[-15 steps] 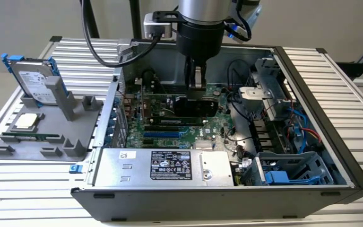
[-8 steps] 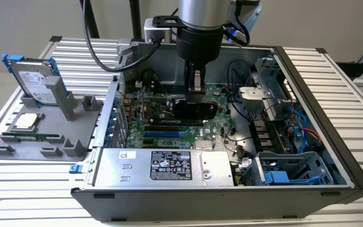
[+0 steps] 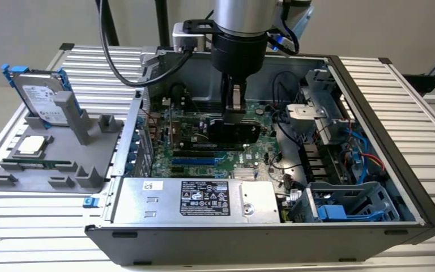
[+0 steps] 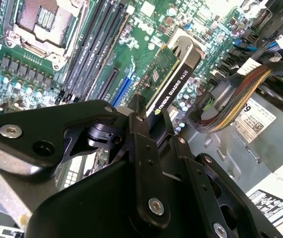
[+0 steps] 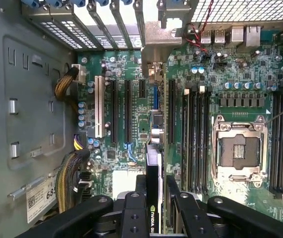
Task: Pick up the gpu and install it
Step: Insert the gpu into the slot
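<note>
The arm reaches down into the open computer case point(image 3: 387, 122) that lies on the slatted desk point(image 3: 410, 85). Its hand point(image 3: 235, 111) is clenched on the gpu point(image 3: 233, 131), gripping the top edge of the card. The gpu stands on edge over the motherboard point(image 3: 261, 154), roughly mid-board. In the second wrist view the hand point(image 4: 153, 121) pinches the gpu point(image 4: 173, 82) between two black fingers point(image 4: 140, 111); green circuit board shows on one face. The card's lower edge is close above a blue expansion slot point(image 4: 123, 90); whether they touch cannot be told. In the first wrist view the gpu point(image 5: 152, 158) appears edge-on beside the CPU socket point(image 5: 238, 151). On the exterior view's left, a grey fixture point(image 3: 47, 173) holds a hard drive point(image 3: 40, 96) with blue rails.
</note>
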Robot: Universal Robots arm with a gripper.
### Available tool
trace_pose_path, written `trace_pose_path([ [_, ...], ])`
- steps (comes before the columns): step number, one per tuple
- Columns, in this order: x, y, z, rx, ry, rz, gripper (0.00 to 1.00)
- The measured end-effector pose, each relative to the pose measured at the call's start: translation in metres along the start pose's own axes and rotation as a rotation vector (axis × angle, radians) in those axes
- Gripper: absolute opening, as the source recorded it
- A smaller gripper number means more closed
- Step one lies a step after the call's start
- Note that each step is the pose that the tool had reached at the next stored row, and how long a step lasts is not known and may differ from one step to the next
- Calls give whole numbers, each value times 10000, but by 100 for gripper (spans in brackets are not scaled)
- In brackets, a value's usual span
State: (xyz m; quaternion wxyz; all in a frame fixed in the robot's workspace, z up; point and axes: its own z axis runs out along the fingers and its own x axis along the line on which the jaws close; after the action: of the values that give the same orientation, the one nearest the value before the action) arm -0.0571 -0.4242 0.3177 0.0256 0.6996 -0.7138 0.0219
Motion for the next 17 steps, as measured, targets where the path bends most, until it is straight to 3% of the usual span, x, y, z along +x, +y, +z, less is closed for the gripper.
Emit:
trace_pose_path([
  [6,-2,0,34,-1,4,0,0],
  [17,-12,3,187,0,17,1,0],
])
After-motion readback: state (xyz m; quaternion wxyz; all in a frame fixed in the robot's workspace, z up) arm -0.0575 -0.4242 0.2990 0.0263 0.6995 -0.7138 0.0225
